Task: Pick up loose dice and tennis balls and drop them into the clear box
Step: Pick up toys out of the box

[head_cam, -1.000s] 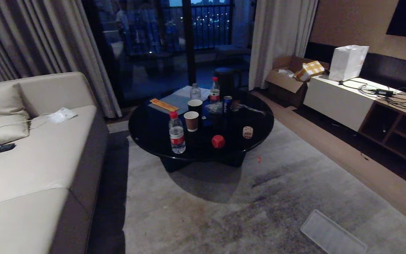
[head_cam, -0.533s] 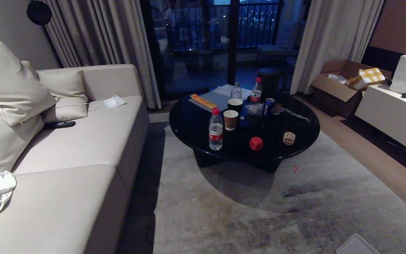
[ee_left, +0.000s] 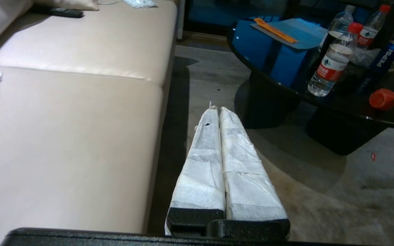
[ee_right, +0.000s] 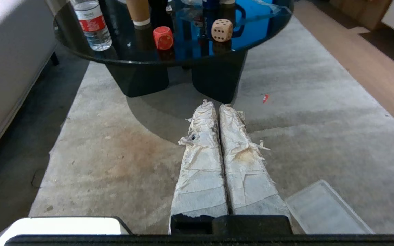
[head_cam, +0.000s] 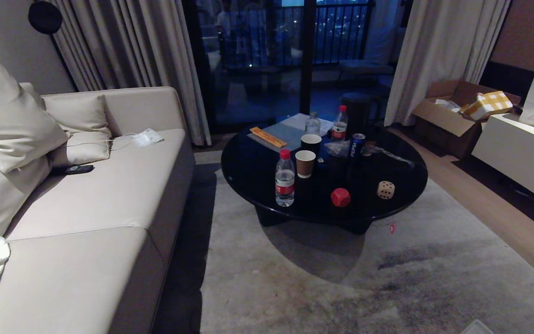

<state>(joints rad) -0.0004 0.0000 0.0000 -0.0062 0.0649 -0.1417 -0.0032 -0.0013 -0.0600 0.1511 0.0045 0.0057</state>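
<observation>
Two dice lie near the front edge of the round black table (head_cam: pixel 253 167): a red die (head_cam: pixel 340 197) and, to its right, a beige die (head_cam: pixel 385 189). The right wrist view also shows the red die (ee_right: pixel 163 37) and the beige die (ee_right: pixel 222 30). The clear box (ee_right: pixel 327 212) lies on the rug beside my right gripper (ee_right: pixel 216 103), which is shut and empty, low over the rug short of the table. My left gripper (ee_left: pixel 216 108) is shut and empty between sofa and table. No tennis balls are in view. Neither arm shows in the head view.
On the table stand water bottles (head_cam: pixel 284 178), two paper cups (head_cam: pixel 305 163), a Pepsi can (head_cam: pixel 356 144) and papers. A beige sofa (head_cam: pixel 91 218) fills the left. A cardboard box (head_cam: pixel 448 118) and a white cabinet (head_cam: pixel 517 150) line the right. A small red scrap (head_cam: pixel 391 228) lies on the rug.
The whole head view has shifted: table and dice now sit further right, more sofa shows, and the clear box has slid out at the bottom right. The things themselves have not moved.
</observation>
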